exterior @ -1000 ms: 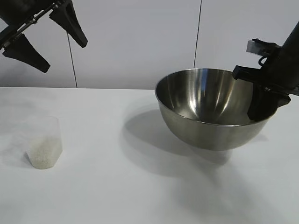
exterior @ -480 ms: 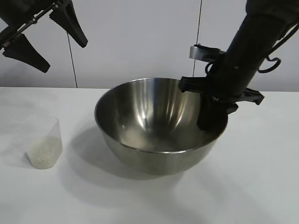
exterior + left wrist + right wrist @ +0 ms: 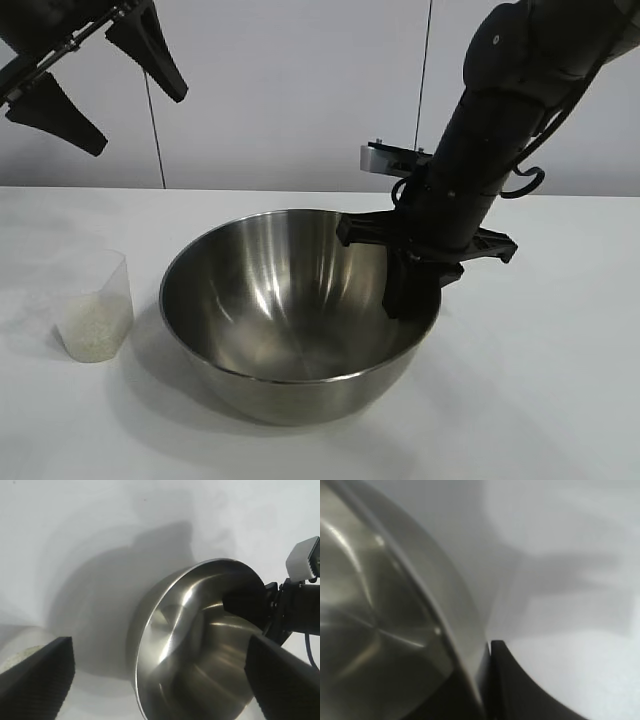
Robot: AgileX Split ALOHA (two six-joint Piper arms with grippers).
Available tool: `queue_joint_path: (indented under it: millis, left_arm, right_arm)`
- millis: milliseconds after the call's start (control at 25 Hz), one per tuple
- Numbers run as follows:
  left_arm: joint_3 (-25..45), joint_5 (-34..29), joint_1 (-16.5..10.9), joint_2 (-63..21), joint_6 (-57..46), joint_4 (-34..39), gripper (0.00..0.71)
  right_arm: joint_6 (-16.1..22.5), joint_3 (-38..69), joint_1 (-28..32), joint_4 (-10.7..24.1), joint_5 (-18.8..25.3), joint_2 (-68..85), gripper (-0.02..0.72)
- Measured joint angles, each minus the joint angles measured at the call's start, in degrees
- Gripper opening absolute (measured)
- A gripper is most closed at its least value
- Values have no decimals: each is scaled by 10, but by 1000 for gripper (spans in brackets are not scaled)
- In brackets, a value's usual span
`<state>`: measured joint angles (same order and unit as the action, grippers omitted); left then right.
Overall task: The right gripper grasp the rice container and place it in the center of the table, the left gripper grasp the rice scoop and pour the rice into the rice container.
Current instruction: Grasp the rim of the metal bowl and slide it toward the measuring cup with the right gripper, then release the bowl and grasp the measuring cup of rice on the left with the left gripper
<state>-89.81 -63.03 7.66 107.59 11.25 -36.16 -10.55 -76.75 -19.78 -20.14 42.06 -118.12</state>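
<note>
Right claw at rice container rim

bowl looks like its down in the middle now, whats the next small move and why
Probably the right gripper should open fully and lift clear of the rim. The rice container sits on the table near its middle, beside the rice scoop, with one finger inside the wall. The left gripper hangs open above the scoop, which holds rice.
</note>
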Motion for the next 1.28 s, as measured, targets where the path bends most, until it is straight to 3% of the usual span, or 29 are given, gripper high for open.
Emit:
queue_joint_path:
  millis: [40, 200, 280, 480, 680, 920, 1080, 1280]
  left_arm:
    - [0, 0, 0, 0, 0, 0, 664]
    - [0, 0, 0, 0, 0, 0, 664]
    - [0, 0, 0, 0, 0, 0, 664]
    - [0, 0, 0, 0, 0, 0, 664]
    - [0, 0, 0, 0, 0, 0, 664]
    - [0, 0, 0, 0, 0, 0, 664]
    - [0, 0, 0, 0, 0, 0, 664]
    - [0, 0, 0, 0, 0, 0, 664]
  right_arm:
    - [0, 0, 0, 0, 1, 0, 153]
    - [0, 0, 0, 0, 11, 9, 568]
    - [1, -13, 1, 3, 32, 21, 650]
    - [33, -79, 2, 47, 103, 57, 686]
    - [87, -180, 22, 142, 189, 65, 694]
    - [95, -259, 149, 221, 273, 66, 694]
    - [92, -263, 242, 233, 278, 70, 694]
    - [88, -255, 311, 196, 285, 118, 694]
